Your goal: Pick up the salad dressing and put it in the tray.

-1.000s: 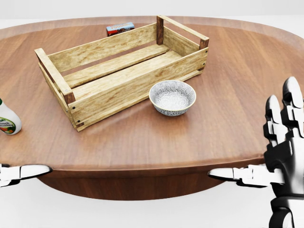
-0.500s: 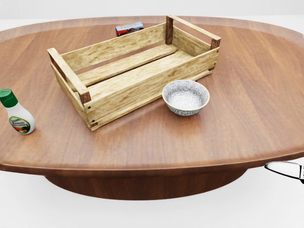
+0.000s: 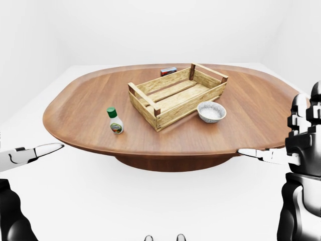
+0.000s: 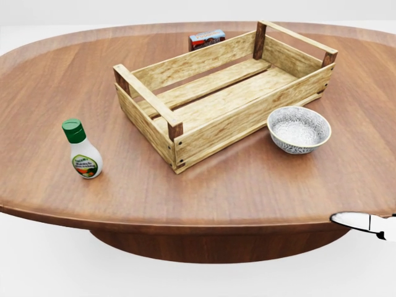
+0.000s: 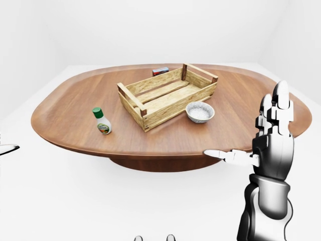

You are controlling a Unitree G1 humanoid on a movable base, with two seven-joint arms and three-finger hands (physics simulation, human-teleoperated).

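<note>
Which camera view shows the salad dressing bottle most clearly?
The head view: there the salad dressing bottle is largest, with green cap and label visible, upright on the table, left of the tray. Both eye views show it whole but smaller.

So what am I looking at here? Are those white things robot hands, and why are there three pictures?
Yes, those are a robot's hands, drawn by a computer. All three pictures come from cameras on its head, looking over its arms. The left hand and the right hand are both open and hold nothing. They hang near the table's edge. On the round wooden table stand a small salad dressing bottle with a green cap, an empty wooden tray, and a patterned bowl beside the tray. A little box lies behind the tray, too small to read. The robot should put the bottle in the tray, but has not touched it yet.
</note>
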